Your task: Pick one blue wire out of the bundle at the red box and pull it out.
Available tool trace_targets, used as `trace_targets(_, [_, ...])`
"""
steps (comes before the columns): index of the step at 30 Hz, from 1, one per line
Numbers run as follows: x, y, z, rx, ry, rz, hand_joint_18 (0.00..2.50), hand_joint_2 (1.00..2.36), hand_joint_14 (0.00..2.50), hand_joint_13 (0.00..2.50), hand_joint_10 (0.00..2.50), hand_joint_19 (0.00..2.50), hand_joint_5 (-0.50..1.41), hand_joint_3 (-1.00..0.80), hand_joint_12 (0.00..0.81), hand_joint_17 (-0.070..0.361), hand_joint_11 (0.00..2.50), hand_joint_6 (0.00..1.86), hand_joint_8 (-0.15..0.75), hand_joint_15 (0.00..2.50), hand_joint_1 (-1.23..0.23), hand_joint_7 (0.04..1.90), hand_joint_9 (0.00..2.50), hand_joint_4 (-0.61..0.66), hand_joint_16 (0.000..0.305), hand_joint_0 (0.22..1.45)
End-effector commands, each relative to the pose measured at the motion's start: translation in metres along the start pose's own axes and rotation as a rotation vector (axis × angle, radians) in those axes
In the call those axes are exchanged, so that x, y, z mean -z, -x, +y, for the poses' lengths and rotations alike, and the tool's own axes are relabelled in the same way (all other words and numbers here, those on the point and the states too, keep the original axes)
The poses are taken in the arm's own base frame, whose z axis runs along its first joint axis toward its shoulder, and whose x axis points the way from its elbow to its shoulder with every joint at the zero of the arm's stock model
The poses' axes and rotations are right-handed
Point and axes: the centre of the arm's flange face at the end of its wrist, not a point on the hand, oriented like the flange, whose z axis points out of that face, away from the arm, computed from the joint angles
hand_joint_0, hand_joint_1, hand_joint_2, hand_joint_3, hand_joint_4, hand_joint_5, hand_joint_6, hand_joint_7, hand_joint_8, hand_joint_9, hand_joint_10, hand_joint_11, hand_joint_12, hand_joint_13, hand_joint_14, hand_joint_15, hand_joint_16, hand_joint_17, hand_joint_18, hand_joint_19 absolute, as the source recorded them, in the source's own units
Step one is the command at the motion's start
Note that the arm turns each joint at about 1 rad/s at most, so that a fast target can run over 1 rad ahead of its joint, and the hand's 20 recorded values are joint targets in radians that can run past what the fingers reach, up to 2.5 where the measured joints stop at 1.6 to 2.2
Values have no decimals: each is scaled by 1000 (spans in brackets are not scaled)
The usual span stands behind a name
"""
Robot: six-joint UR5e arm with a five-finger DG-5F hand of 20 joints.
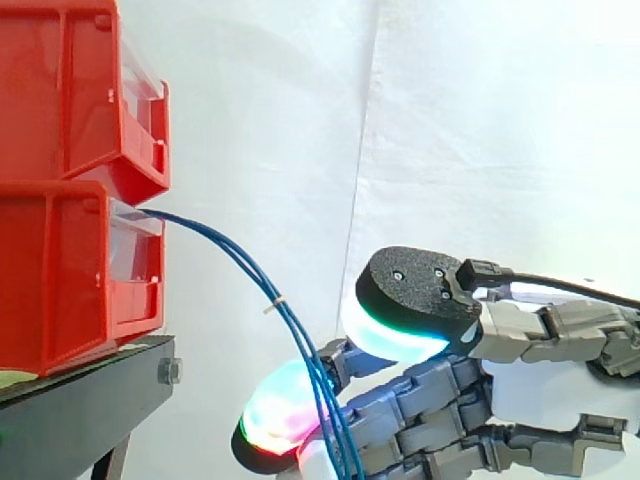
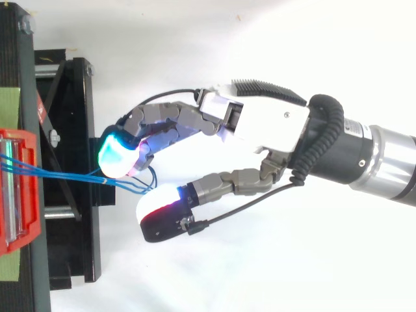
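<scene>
Although the hand (image 2: 260, 123) is set close about the wires (image 1: 240, 258), it cannot be told whether any of them is actually gripped. The wires are seen leaving the front of the lower bin (image 1: 60, 290) as a small blue bundle. From there they arch down and away through free air into the hand and run on past the lower edge of the side view. A pale tie (image 1: 274, 302) is wound round them partway along the arch, between bin and hand.

The wires are judged thin and very light. Some springiness is to be expected, since the arch is held in a smooth curve without kinking or hanging limp. The insulation looks smooth and is likely to be slippery, so a firm pinch would be needed rather than a loose hook.

From above, the strands are seen drawn together near the tie and fanned apart towards the hand. A single wire would therefore be separated more easily on the hand side of the tie. Drag from the tie and from the neighbouring strands should be allowed for, and the pull is best made along the wire's own line, away from the bin.
</scene>
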Motion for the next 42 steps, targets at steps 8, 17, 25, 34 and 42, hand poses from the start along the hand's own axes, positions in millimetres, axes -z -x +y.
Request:
trace_targets(8, [-5, -8, 13, -1, 18, 0, 540, 1012, 7, 529, 12, 359, -143, -358, 432, 124, 548, 503, 326, 212, -681, 1034, 716, 357, 55, 575])
trace_targets(17, [-11, -10, 20, 18, 43, -7, 546, 1009, 9, 527, 12, 368, -135, -385, 433, 124, 548, 502, 329, 221, -669, 1103, 711, 334, 55, 569])
trace_targets(25, [-14, -17, -2, -10, 66, -10, 562, 1009, 7, 542, 12, 374, -124, -392, 437, 125, 542, 501, 333, 227, -661, 1167, 724, 310, 56, 565])
trace_targets(34, [-23, -10, 7, -16, 82, 12, 574, 1009, 8, 556, 12, 382, -121, -388, 437, 125, 547, 501, 339, 234, -658, 1185, 737, 307, 56, 566])
trace_targets(42, [-33, -2, 15, -61, 104, 14, 581, 1013, 8, 564, 12, 383, -114, -339, 436, 123, 543, 500, 334, 239, -652, 1257, 745, 277, 55, 588])
